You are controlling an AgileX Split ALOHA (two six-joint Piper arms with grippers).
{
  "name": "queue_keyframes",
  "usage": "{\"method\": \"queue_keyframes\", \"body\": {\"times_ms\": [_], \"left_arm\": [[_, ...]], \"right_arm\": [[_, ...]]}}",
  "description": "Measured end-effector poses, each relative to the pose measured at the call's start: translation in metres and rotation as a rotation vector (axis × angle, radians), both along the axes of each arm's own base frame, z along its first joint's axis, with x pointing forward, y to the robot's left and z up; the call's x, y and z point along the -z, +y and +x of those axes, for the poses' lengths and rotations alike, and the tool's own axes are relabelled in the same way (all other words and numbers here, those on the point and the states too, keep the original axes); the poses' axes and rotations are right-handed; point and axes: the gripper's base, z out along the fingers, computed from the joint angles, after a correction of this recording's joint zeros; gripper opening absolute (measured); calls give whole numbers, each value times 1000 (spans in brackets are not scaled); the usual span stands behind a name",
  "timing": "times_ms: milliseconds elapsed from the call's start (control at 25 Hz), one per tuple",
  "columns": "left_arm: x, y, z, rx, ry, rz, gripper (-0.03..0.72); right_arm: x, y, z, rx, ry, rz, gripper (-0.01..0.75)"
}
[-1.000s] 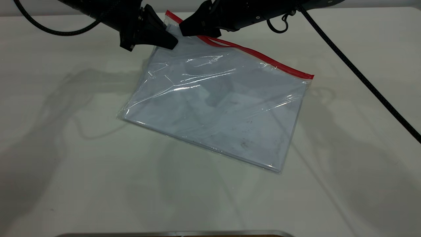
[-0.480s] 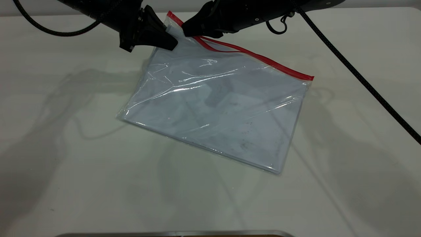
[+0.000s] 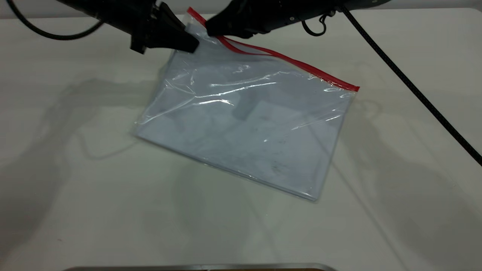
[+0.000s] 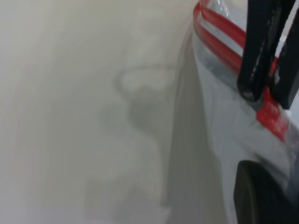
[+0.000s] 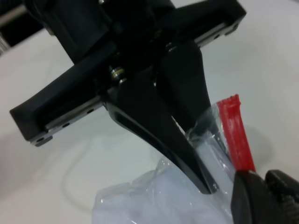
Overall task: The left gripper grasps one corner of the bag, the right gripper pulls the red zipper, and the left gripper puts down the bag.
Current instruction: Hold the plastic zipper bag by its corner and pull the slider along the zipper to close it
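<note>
Fingers of the left gripper (image 3: 190, 44) are clamped on the raised corner of the bag (image 3: 244, 120) at the upper centre of the frame. Just beside them, the right gripper (image 3: 211, 30) pinches the red zipper (image 3: 301, 64). Pale sheets show inside the bag, whose lower edge rests on the white worktop (image 3: 75, 188).

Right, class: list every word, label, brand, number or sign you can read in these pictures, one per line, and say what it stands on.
None: no readable text appears in any view.
The bag: only scuffs and dark specks on the clear plastic, no print.
The red zipper: plain red strip, no lettering.
The left end effector and the right end effector: plain black, no markings legible.
The table: bare white.
</note>
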Motion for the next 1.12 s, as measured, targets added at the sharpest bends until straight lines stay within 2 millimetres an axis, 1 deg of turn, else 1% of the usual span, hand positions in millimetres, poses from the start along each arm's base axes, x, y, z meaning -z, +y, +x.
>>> {"method": "queue_keyframes", "body": {"times_ms": [200,400,600,880,1120], "left_arm": [[-10,24,2,-35,41,-140,53],[-14,37,4,-68,49,-210,52],[-13,39,7,-113,60,-266,52],[-17,42,10,-159,64,-329,52],[-19,42,11,-177,60,-349,52]], "right_arm": [[-7,3,1,-5,-16,26,33],[-10,6,1,-6,-26,25,33],[-10,6,3,9,-34,8,33],[-14,6,6,28,-48,-9,33],[-15,7,7,42,-67,-35,35]]}}
